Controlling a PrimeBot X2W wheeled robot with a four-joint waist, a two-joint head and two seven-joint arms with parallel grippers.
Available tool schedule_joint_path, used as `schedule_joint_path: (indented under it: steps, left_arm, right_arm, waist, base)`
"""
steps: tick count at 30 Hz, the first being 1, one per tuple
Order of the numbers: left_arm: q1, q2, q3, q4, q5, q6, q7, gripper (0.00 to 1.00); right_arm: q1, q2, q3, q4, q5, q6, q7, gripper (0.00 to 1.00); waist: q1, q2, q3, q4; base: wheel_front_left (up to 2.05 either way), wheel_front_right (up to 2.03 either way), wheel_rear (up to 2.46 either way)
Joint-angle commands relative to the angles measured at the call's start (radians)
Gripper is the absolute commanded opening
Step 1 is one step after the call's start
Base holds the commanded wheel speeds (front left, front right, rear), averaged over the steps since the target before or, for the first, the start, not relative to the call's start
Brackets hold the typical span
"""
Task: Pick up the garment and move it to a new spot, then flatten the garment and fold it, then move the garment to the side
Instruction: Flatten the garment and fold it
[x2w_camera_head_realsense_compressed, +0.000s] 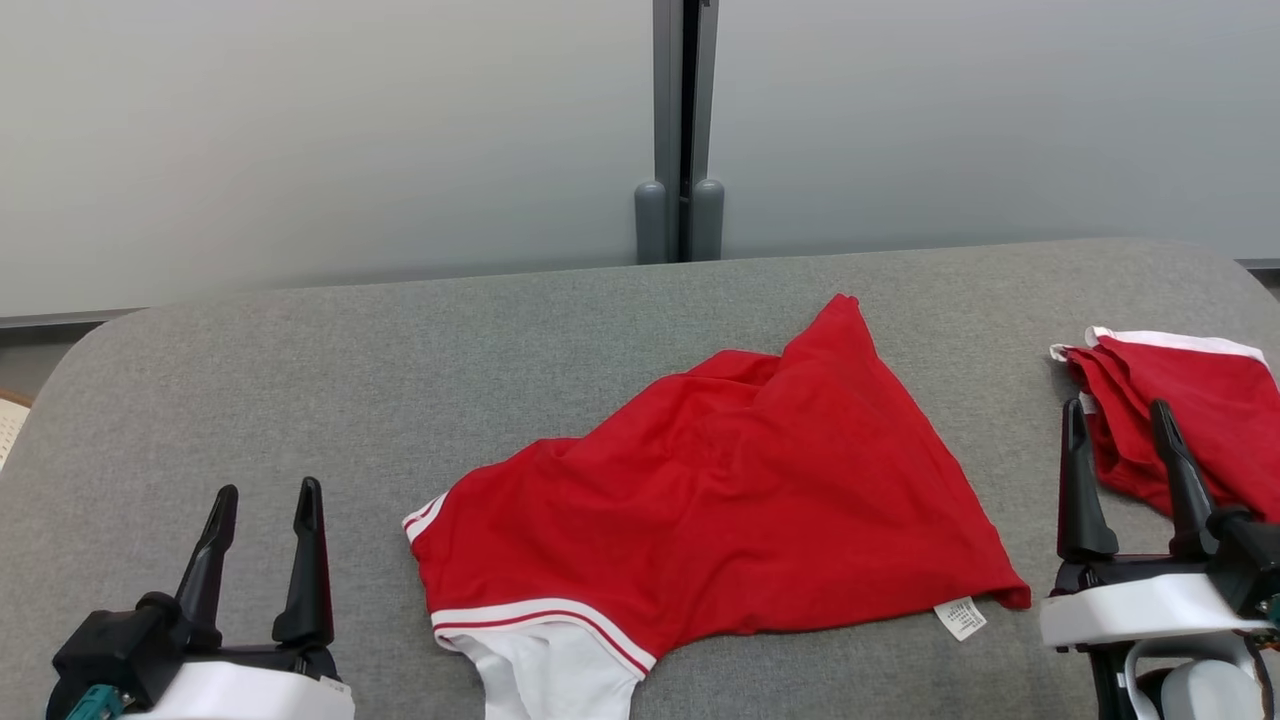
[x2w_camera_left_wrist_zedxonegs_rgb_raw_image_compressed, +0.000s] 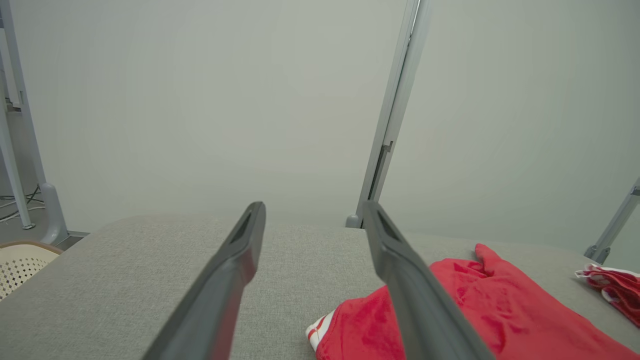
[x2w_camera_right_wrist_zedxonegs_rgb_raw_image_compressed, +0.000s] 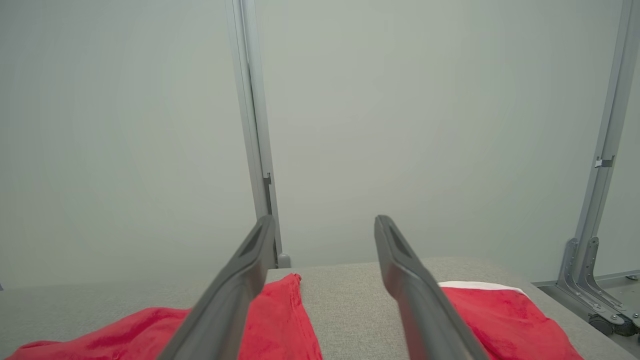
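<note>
A red garment with white trim (x2w_camera_head_realsense_compressed: 720, 510) lies rumpled in the middle of the grey padded table (x2w_camera_head_realsense_compressed: 300, 380), a white label at its lower right corner. It appears as a red cloth (x2w_camera_left_wrist_zedxonegs_rgb_raw_image_compressed: 465, 310) in the left wrist view and as red fabric (x2w_camera_right_wrist_zedxonegs_rgb_raw_image_compressed: 280, 320) in the right wrist view. My left gripper (x2w_camera_head_realsense_compressed: 265, 495) stands open at the lower left, apart from the cloth, nothing between its fingers. My right gripper (x2w_camera_head_realsense_compressed: 1118, 415) stands open at the lower right, beside the garment's right edge, holding nothing.
A second red and white garment (x2w_camera_head_realsense_compressed: 1190, 410) lies folded at the table's right edge, just behind my right gripper; it shows as red cloth (x2w_camera_right_wrist_zedxonegs_rgb_raw_image_compressed: 500, 315) in the right wrist view. A perforated beige basket (x2w_camera_left_wrist_zedxonegs_rgb_raw_image_compressed: 20, 265) sits off the table's left end. Grey partition panels stand behind.
</note>
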Motion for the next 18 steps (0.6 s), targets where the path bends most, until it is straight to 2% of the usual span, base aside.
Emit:
schedule_joint_path:
  steps: [1,11,18]
  left_arm:
    - [0.011,0.003,0.003,-0.002,0.006,0.005,-0.006,1.00]
    - [0.015,0.003,-0.003,-0.004,0.007,0.007,0.002,1.00]
    - [0.049,0.028,-0.081,-0.038,-0.020,0.004,0.204,1.00]
  right_arm:
    - [-0.002,-0.001,-0.002,0.004,-0.003,0.000,-0.008,1.00]
    - [-0.009,-0.001,-0.015,0.023,-0.006,0.000,0.002,1.00]
    - [0.022,-0.005,-0.065,0.085,-0.004,0.000,0.167,1.00]
  waist:
    - [0.0000,-0.0001,0.000,0.000]
    - [0.0000,-0.0001,0.004,-0.002]
    - [0.0000,-0.0001,0.009,0.002]
  base:
    - [0.00,0.00,0.00]
    - [0.00,0.00,0.00]
    - [0.00,0.00,0.00]
